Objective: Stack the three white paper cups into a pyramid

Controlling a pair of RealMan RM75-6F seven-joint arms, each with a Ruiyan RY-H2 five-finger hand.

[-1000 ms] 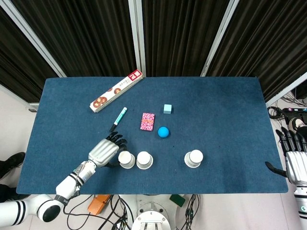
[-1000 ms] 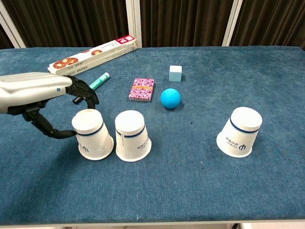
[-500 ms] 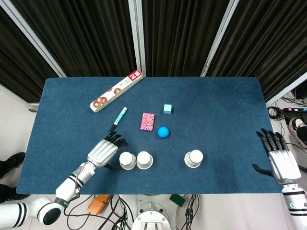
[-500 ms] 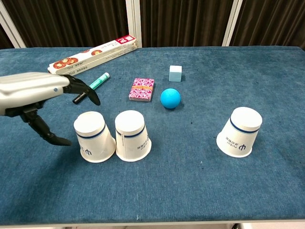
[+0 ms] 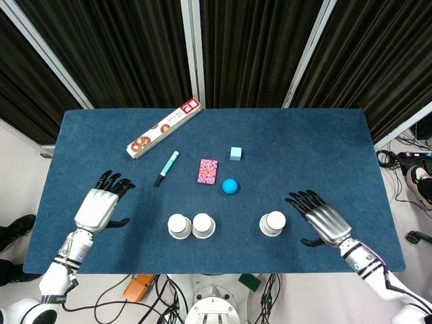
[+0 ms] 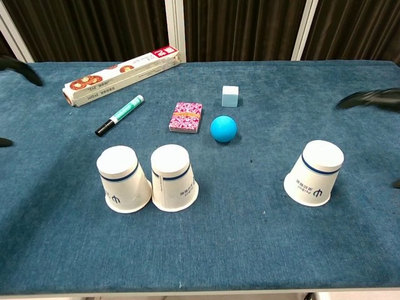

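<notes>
Three white paper cups stand upside down near the table's front edge. Two of them, the left cup (image 5: 179, 226) (image 6: 122, 179) and the middle cup (image 5: 202, 225) (image 6: 172, 177), stand side by side, nearly touching. The third cup (image 5: 273, 223) (image 6: 314, 172) stands alone further right. My left hand (image 5: 101, 208) hovers open well left of the pair, holding nothing. My right hand (image 5: 321, 223) is open just right of the lone cup, apart from it. In the chest view only dark fingertips (image 6: 369, 98) of the right hand show at the frame edge.
Behind the cups lie a blue ball (image 5: 230, 185), a pink card box (image 5: 208, 171), a pale blue cube (image 5: 235, 153), a green marker (image 5: 166, 167) and a long snack box (image 5: 164, 128). The blue table (image 5: 317, 148) ends close in front of the cups.
My left hand let go of the left cup and drew back to the left. My right hand moved in from the table's right edge to beside the lone cup.
</notes>
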